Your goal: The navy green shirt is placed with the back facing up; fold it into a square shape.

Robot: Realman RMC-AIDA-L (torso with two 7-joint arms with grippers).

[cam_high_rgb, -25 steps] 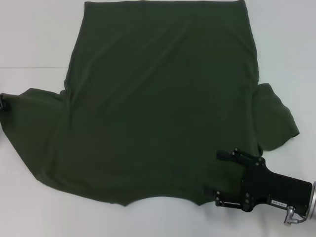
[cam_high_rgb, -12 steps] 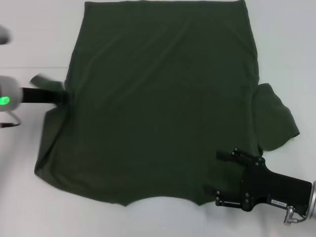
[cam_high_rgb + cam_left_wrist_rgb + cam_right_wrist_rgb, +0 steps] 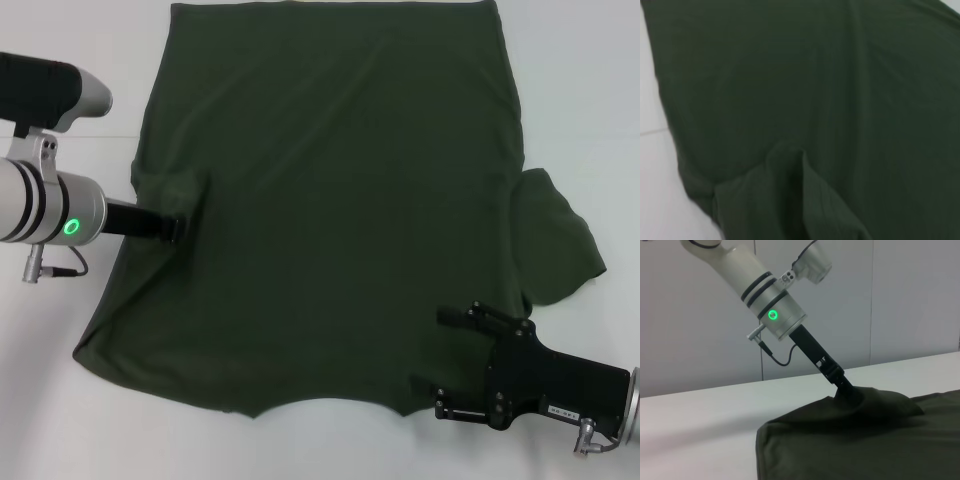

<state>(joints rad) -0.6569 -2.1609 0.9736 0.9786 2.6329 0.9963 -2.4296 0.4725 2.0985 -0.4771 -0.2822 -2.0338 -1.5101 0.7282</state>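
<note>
White counter (image 3: 60, 400) carries the navy green shirt (image 3: 330, 200) spread across its middle. Left tool (image 3: 178, 226) grasps the left sleeve, folded onto the body; right tool (image 3: 452, 362) rests released at the near right edge.

A bare robot test room or lab is suggested. A plain white table (image 3: 60, 420) is seen under a robot arm (image 3: 767, 305), backed by an undecorated pale panelled wall (image 3: 900, 295).
</note>
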